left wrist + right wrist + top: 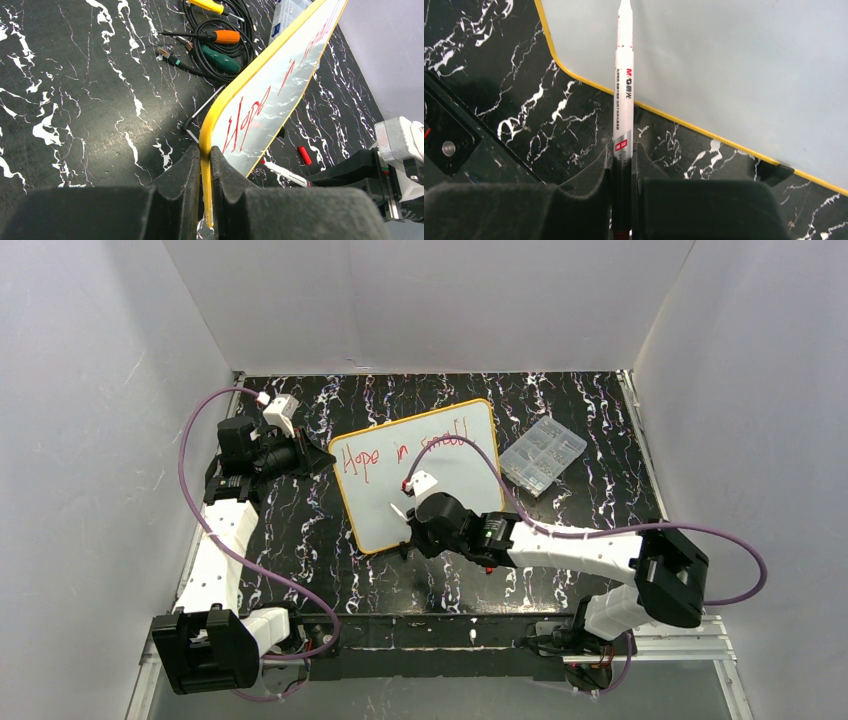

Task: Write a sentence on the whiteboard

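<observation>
The yellow-rimmed flat white whiteboard (385, 512) was held tilted over the black counter (300, 530), its corner pinched by the left gripper (205, 161). The right gripper (623, 156) squeezed a white marker pen (625, 75) pointing between ten and eleven o'clock at bare board under the red words (400, 453).

Black table (300, 530) w/ white marble veins, white whiteboard (382, 515) w/ yellow-orange rim, red lettering (362, 462) on it, white marker (625, 75) w/ red band, purple cable (182, 462).

The black, white-veined tabletop (310, 530) had the whiteboard (375, 505) above it near its centre, a clear parts box (542, 453) at two o'clock from it, and a red cap (304, 155) close beside the board.
</observation>
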You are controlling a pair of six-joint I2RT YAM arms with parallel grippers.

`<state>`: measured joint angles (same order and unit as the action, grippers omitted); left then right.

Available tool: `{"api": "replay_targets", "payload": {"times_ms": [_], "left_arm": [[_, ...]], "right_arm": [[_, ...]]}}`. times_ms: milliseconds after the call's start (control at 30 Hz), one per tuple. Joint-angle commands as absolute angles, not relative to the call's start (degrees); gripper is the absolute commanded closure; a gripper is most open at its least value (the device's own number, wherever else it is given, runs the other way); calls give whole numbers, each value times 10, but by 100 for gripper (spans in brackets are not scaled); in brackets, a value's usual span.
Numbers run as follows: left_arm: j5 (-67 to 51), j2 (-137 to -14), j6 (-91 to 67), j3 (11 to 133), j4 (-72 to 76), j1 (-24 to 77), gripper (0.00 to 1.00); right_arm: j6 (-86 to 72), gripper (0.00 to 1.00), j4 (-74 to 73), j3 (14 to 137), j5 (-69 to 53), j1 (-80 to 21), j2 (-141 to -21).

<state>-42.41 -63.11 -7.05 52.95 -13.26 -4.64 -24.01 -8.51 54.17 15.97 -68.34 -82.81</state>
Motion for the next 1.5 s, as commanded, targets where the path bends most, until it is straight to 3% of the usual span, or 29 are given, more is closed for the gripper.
{"api": "replay_targets", "payload": {"times_ms": [0, 533, 967, 1467], "left_arm": [[-441, -616, -67, 526, -129, -39, 100], [-443, -615, -67, 526, -129, -39, 100], [-444, -613, -68, 526, -129, -39, 100], [-444, -611, -68, 526, -129, -39, 100]], "right_arm": [[-234, 99, -40, 584, 167, -686, -847], [-237, 99, -57, 625, 201, -686, -897], [-236, 99, -92, 642, 155, -687, -931], [-272, 99, -127, 609, 186, -690, -902]]}}
